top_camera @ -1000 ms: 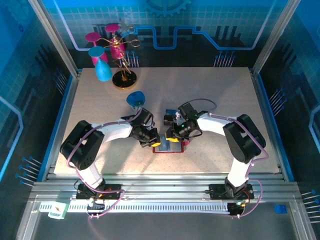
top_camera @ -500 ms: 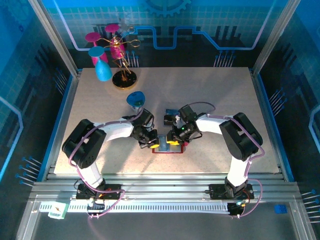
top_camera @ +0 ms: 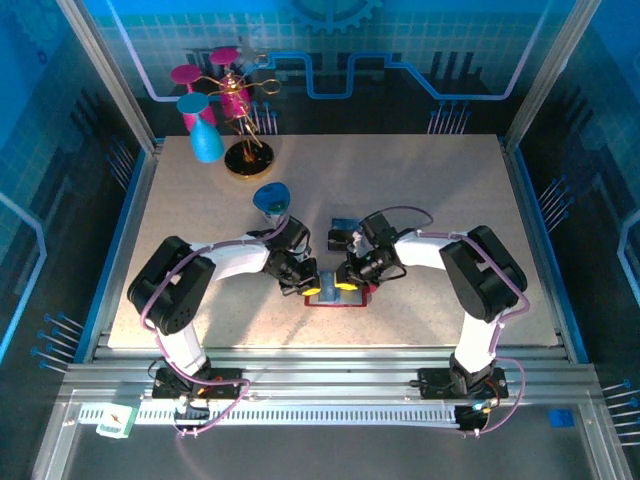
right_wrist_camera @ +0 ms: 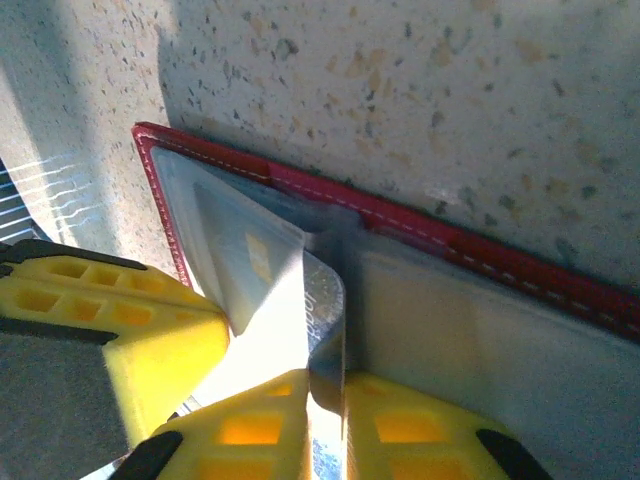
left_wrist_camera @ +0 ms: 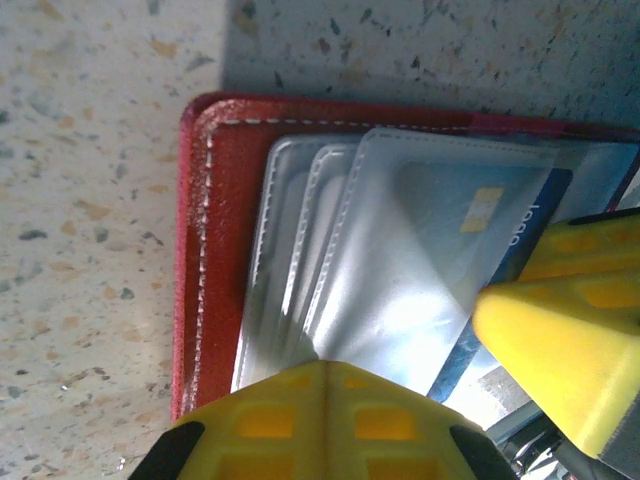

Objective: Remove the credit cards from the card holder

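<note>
The red card holder (top_camera: 336,301) lies open on the table between both arms. In the left wrist view its red edge (left_wrist_camera: 205,250) frames clear pockets, and a bluish credit card (left_wrist_camera: 520,225) with a gold chip sits under the top pocket. My left gripper (left_wrist_camera: 327,368) is shut, its tips pressing on the pockets. In the right wrist view my right gripper (right_wrist_camera: 325,385) is partly open around the edge of a credit card (right_wrist_camera: 326,300) that sticks out of the holder (right_wrist_camera: 480,255). From above, the left gripper (top_camera: 308,286) and right gripper (top_camera: 346,285) almost touch.
A small bluish flat thing (top_camera: 343,221) lies just behind the right wrist. A blue bowl-like object (top_camera: 270,198) sits behind the left arm. At the back left stand an upside-down blue cup (top_camera: 207,142) and a gold stand (top_camera: 245,155) with pink cups.
My right gripper's jaws have partly closed around the card's edge, and the right wrist has edged closer to the holder. The left gripper has stayed shut, pressed on the holder.
</note>
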Available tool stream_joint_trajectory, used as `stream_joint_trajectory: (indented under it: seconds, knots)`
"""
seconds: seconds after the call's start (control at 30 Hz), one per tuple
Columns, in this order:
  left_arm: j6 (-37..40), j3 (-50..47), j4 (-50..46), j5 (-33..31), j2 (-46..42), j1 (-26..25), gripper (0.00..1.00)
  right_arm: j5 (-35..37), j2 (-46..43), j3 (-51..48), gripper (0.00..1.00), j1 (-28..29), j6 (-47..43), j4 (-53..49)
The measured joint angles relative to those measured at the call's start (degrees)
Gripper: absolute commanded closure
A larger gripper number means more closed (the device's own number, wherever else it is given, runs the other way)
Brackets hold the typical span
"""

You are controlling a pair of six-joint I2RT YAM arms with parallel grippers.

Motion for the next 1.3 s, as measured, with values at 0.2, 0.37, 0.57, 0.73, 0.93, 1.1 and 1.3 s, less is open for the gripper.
stream_joint_trajectory:
  seconds: [0.2,0.37,0.57,0.73,0.93,1.1,1.3]
  knots:
    - [0.02,0.00,0.20,-0.04,0.00,-0.26,0.95,-0.22,-1.95,-0.44,0.93,-0.42,-0.04,-0.55]
    - [0.02,0.00,0.20,-0.04,0.04,-0.26,0.95,-0.22,-2.45,-0.94,0.92,-1.75,-0.96,-1.92]
    - [0.04,0.00,0.20,-0.04,0.04,-0.26,0.95,-0.37,-3.87,-1.70,0.92,-3.17,-2.23,-3.43]
    - [0.02,0.00,0.20,-0.04,0.04,-0.26,0.94,-0.09,-6.10,-2.08,0.92,-4.22,-3.45,-5.60]
    - [0.00,0.70,-0.79,-0.31,0.04,-0.26,0.89,1.05,-9.60,-1.92,0.95,-5.05,-5.75,-9.73]
    - [0.00,1.99,-2.45,-1.01,0.02,-0.26,0.87,3.48,-11.13,0.76,0.97,-5.51,-9.25,-15.47]
    - [-0.07,2.34,-2.51,-1.86,-1.86,-0.09,0.83,7.74,-11.06,9.29,0.97,-5.88,-19.82,-24.65]
